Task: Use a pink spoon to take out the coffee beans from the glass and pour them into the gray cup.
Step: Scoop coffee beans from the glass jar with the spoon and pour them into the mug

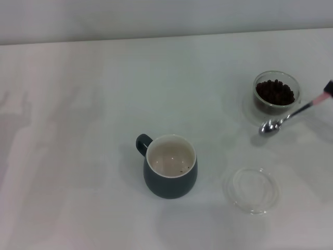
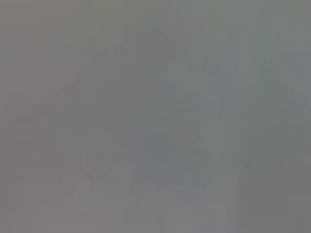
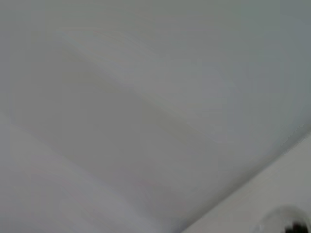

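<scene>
Pink spoon [image 1: 291, 115]: held in the air near the right edge of the head view, bowl low and just in front of the glass, handle rising toward the frame edge; bowl appears empty.
Right end effector [image 1: 329, 87]: only a dark tip visible at the right edge, at the pink handle end; apparently pinching the spoon handle, though finger spacing not discernible.
Glass [image 1: 276, 92]: upright at the far right of the table, just behind the spoon bowl.
Coffee beans [image 1: 275, 91]: dark heap filling most of the glass; no clear dent from scooping.
Gray cup [image 1: 170, 166]: upright near the table centre, handle turned to the far left, well apart from the glass.
Gray cup contents: cream interior nearly bare; a few tiny dark specks at the bottom, not resolvable as bean crumbs or glaze speckle.
Clear saucer [image 1: 251, 190]: flat on the table to the right of the gray cup, holding nothing.
Table [image 1: 83, 104]: plain white surface; no spilled beans visible.
Left end effector: not in any view; left wrist view shows only a blank grey surface.
Right wrist view: mostly blank surface, with a sliver of table edge and a dark blurred spot at one corner.
Progress, judged: spoon in hand, so pickup done; no whole bean visible in the gray cup.
Remaining, judged: dip into the glass, lift a load, carry across to the gray cup, tip out, repeat.
</scene>
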{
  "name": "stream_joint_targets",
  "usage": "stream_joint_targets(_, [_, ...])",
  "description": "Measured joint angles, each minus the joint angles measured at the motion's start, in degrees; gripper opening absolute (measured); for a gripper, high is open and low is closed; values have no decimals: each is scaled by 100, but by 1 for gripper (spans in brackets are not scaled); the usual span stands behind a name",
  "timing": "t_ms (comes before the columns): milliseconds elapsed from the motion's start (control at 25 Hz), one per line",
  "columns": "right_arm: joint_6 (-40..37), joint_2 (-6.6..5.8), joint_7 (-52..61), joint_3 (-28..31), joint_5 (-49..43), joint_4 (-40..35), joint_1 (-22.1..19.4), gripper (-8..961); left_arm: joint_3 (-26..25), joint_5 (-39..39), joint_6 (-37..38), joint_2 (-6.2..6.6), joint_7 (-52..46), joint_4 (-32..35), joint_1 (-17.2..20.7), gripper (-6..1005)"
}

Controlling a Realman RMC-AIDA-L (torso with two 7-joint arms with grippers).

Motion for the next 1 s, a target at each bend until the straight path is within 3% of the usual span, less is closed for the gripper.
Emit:
stream_joint_targets(480, [-450,-117,-105,324,204,-523,468,151,57,17,16,-28,-23,80,82,443])
stream_joint_targets(1000, [-973,44,-984,223,179,-663,701,152,26,22,26,-14,-25,164,80,443])
